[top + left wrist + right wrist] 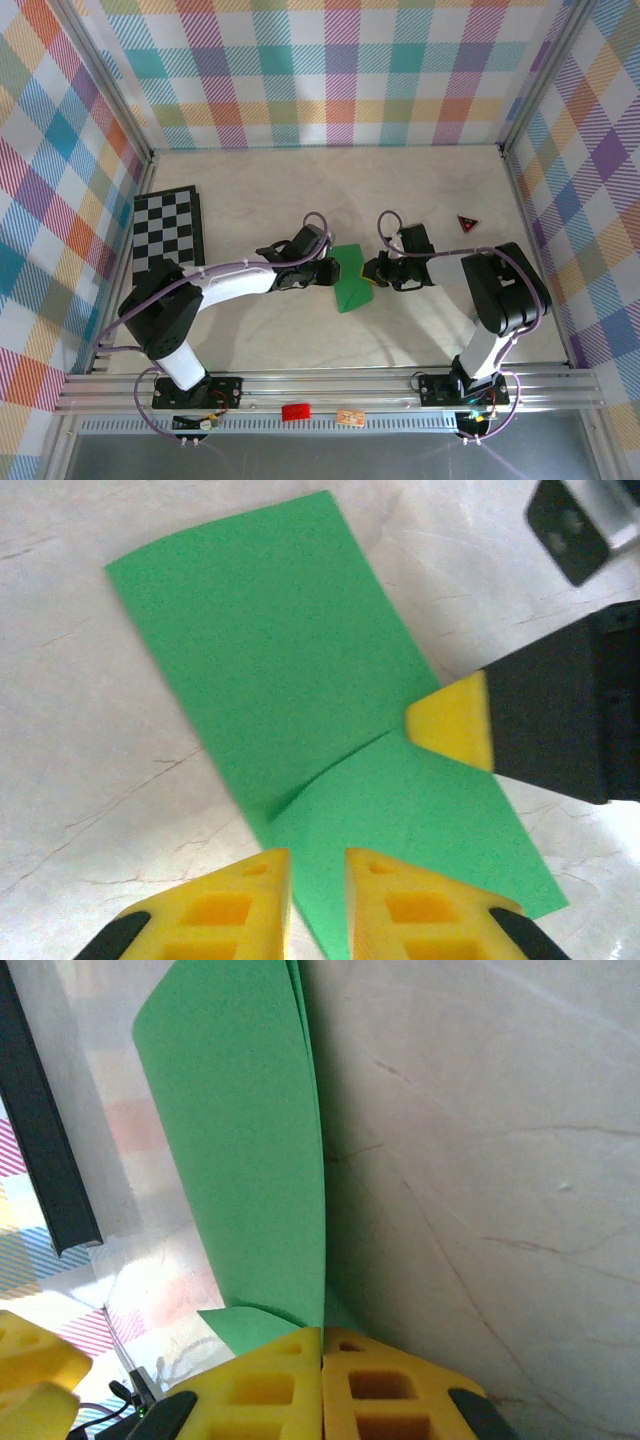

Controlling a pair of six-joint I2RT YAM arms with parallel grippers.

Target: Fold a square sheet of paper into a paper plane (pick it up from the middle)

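Note:
The bright green sheet of paper (352, 280) lies mid-table, folded into a long strip with one corner flap turned over (400, 810). My left gripper (328, 272) is at its left side. In the left wrist view its jaws (318, 885) stand a little apart above the paper's near edge, gripping nothing. My right gripper (376, 270) comes in from the right, and its yellow fingertip (455, 720) meets the paper's edge. In the right wrist view those jaws (322, 1345) are pressed together on the paper's layered edge (240, 1140), which stands up from the table.
A black-and-white chessboard (168, 232) lies at the left by the wall. A small red-and-black triangle (467, 223) sits at the right rear. A red block (296, 411) rests on the front rail. Plaid walls close three sides.

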